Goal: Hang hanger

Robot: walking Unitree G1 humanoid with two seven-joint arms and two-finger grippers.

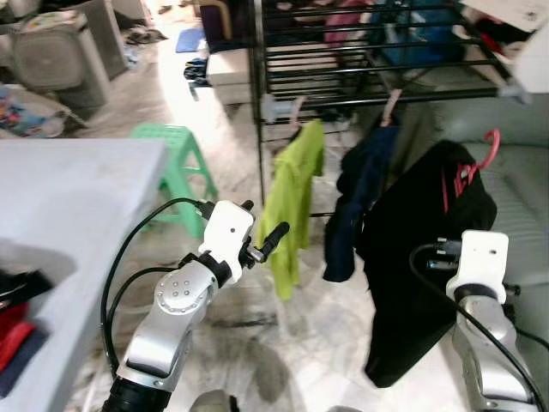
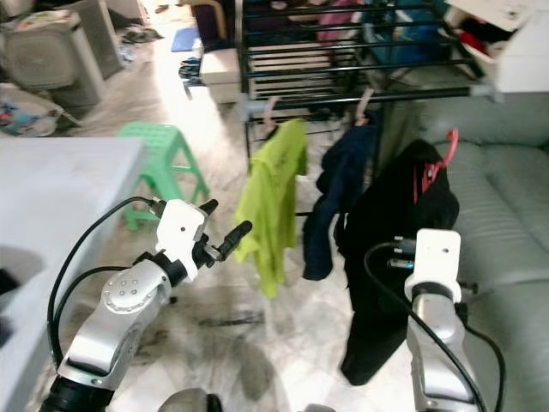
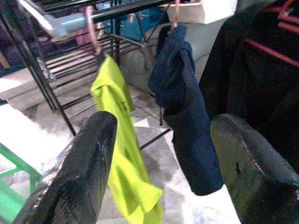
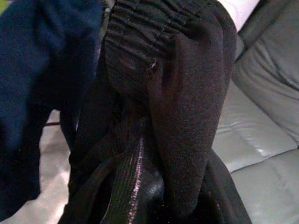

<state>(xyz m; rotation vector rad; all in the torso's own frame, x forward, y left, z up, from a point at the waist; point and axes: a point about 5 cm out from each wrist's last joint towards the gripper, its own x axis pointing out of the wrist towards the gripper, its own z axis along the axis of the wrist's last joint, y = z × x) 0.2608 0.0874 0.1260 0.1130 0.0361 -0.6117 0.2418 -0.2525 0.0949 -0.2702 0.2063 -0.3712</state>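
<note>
Right gripper (image 4: 140, 186) is buried in a black garment (image 1: 420, 257), which hangs on a red hanger (image 1: 476, 167); the cloth is bunched around one dark finger in the right wrist view, and the garment hangs from that arm's wrist in the head views, so the fingers appear pinched on it. Only the hook and upper bars of the hanger show, standing above the garment's top, in front of the grey sofa (image 1: 523, 197) and just beside the right end of the drying rack (image 1: 369, 60). The hook touches no rail.

Left gripper (image 1: 262, 236) is raised over the floor (image 1: 257, 343), pointing toward the rack, fingers (image 3: 79, 172) spread wide with nothing between them. Through the gap, the left wrist view shows a lime-green shirt (image 1: 292, 202) and a dark blue garment (image 1: 352, 206), each hanging from the rack's front rail on a pale pink hook. The green shirt hangs near the rail's left end, the blue garment to its right, close against the black garment.

A green plastic stool (image 1: 176, 167) stands on the floor left of the rack. A white table (image 1: 69, 197) takes up the left foreground; dark and red cloth (image 1: 17, 318) lies at its near left edge
</note>
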